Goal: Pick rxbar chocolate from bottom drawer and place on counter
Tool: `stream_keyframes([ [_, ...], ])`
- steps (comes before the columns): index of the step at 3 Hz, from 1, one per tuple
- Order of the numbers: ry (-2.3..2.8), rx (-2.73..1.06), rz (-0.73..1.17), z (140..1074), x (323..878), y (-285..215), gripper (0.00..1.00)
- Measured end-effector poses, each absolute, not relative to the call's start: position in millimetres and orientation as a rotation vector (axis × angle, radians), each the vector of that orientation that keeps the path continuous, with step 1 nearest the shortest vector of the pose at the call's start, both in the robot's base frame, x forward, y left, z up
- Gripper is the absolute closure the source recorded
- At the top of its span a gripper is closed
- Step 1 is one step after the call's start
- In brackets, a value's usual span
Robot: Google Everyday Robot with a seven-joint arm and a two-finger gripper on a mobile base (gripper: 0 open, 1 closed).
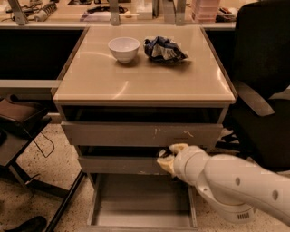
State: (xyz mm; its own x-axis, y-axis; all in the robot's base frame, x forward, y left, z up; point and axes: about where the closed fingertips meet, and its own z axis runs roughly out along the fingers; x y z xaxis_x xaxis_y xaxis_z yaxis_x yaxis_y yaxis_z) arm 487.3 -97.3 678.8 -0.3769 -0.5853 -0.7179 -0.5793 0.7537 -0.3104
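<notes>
**Ana:** Where is the gripper hanging?

**Ben:** The gripper (166,158) is hovering in front of the middle drawer (118,164), just above the bottom drawer (140,206). The white arm (235,181) is reaching in from the lower right.

**Ana:** Is the pincer spread or pressed together?

**Ben:** I cannot tell. A small dark patch (163,154) is showing at its tip, against the shadowed gap above the middle drawer front.

**Ana:** Is that the rxbar chocolate?

**Ben:** I cannot tell that either. It is an object at the pincer's tip and not only shadow, but it could be the bar or something else. That patch is the one place where anything dark and small is showing near the drawers.

**Ana:** How is the bottom drawer sitting?

**Ben:** It is standing pulled out toward the camera, below the other two, and its plain grey floor is facing up. The top drawer (136,133) is sitting slightly open under the tabletop.

**Ana:** What is lying on the counter?

**Ben:** The beige counter (145,84) is carrying a white bowl (123,48) at the back. A crumpled blue-and-white bag (164,49) is lying just to the bowl's right, apart from it.

**Ana:** What is standing around the cabinet?

**Ben:** A black office chair (263,90) is standing on the right, and a cluttered workbench (90,13) is running along behind.
</notes>
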Motion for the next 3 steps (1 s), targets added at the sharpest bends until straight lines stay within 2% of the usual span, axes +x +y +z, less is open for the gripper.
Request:
stream_keyframes([
  [2,1.912,-0.773,-0.144,819.3,484.5,-99.9,1.0],
  [3,1.908,-0.775,-0.147,821.1,483.9,-99.1,1.0],
])
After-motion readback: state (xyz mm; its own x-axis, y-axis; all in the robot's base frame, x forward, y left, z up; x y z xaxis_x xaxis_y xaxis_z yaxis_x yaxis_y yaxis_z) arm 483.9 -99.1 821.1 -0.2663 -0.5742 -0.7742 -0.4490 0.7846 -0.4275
